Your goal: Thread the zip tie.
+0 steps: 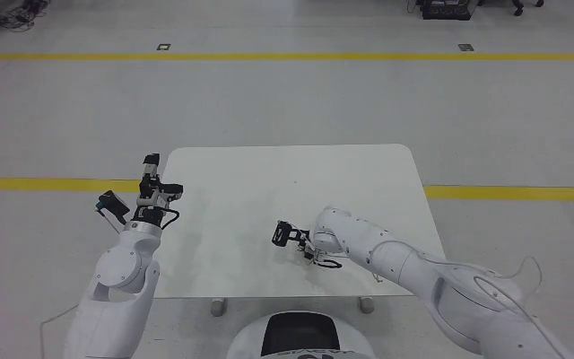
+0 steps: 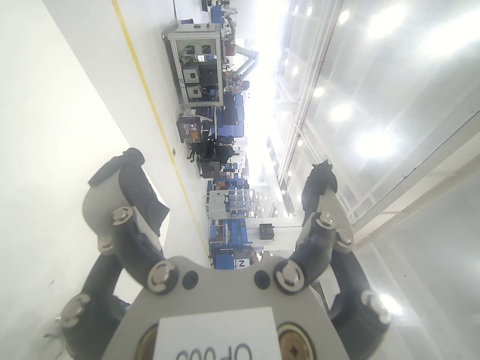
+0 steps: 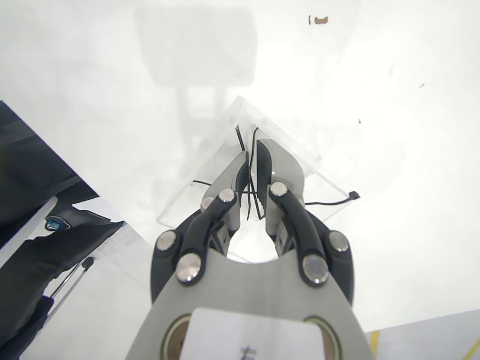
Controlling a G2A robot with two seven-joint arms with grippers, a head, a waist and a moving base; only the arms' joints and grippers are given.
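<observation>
Right end effector (image 3: 253, 149): fingers pressed almost together, pinching thin black strands of the zip tie (image 3: 353, 195); it sits low over the counter (image 1: 296, 179), near the front edge and about midway along it.
Zip tie: black. Its strands run up between the fingers and cross there. One strand trails out sideways onto the counter and ends in the small square head. Whether the tail has entered the head cannot be told.
Clear block (image 3: 279, 131): a transparent, flat-sided piece lying on the counter directly under the right end effector, with the zip tie strands across it.
Left end effector (image 2: 225, 162): fingers spread wide with nothing between them, held at the counter's left edge and aimed out toward the room.
Counter: white, with a small brown mark (image 3: 320, 20) beyond the clear block.
</observation>
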